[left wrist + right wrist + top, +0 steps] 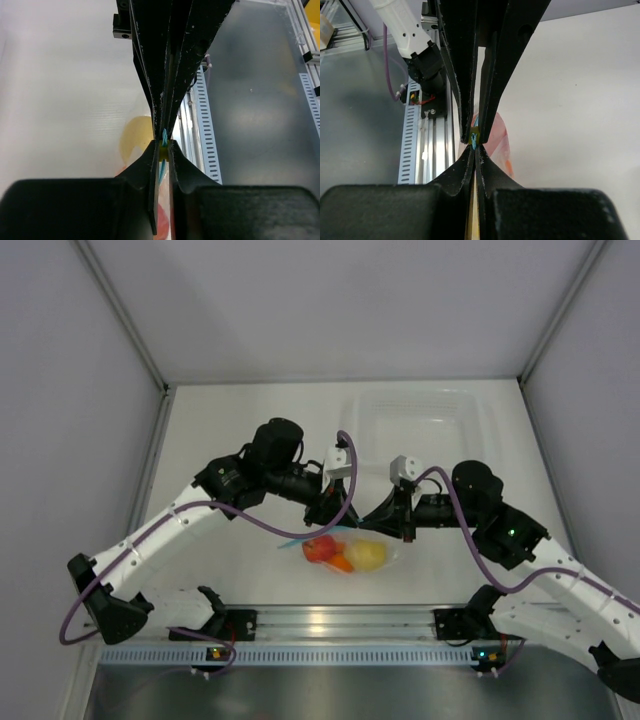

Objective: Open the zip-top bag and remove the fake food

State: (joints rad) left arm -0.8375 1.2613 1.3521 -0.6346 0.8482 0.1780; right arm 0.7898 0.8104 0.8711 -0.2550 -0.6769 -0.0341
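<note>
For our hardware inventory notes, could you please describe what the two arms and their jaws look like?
The left arm and right arm have white links with black joints. A purple cable trails along each. White camera blocks sit at the wrists. The jaws are black, long and tapered, slightly scuffed.
</note>
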